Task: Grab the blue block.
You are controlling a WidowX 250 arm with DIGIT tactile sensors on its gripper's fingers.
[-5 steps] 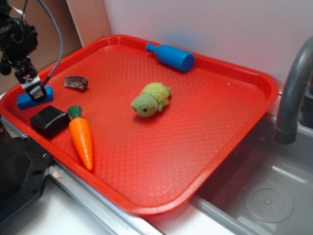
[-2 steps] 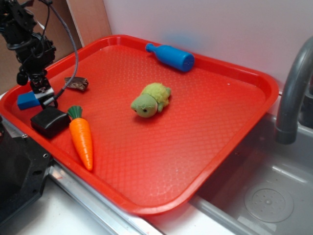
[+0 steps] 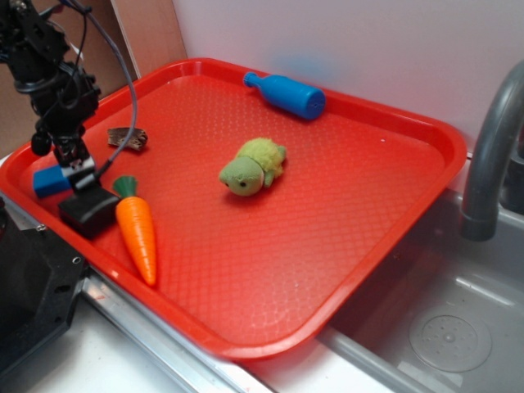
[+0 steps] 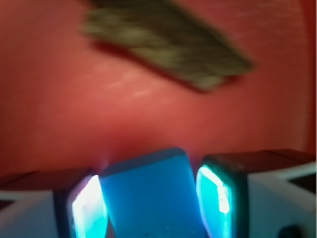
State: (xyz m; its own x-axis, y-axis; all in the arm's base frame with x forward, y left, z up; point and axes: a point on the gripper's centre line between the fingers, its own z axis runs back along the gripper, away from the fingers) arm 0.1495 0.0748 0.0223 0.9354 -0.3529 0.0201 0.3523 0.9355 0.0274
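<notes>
- The pincer (image 3: 76,166) stands at the left edge of the frame in the exterior view, pointing down over the near-left corner of the red tray (image 3: 393,123).
- Its two fingers (image 4: 218,196) are closed on the blue block (image 4: 151,196); the wrist view shows both pads glowing blue against the block's sides.
- In the exterior view the blue block (image 3: 51,181) sticks out to the left of the pincer, just beside the black square block (image 3: 88,210).
- An orange carrot (image 3: 137,233) lies right of the black block.
- A grey-brown scrap (image 3: 127,138) lies just above the pincer; in the wrist view it is blurred.
- A green plush turtle (image 3: 252,166) sits mid-tray; a blue bottle toy (image 3: 286,94) lies near the upper rim.
- A grey tap (image 3: 487,155) rises at the right edge.
</notes>
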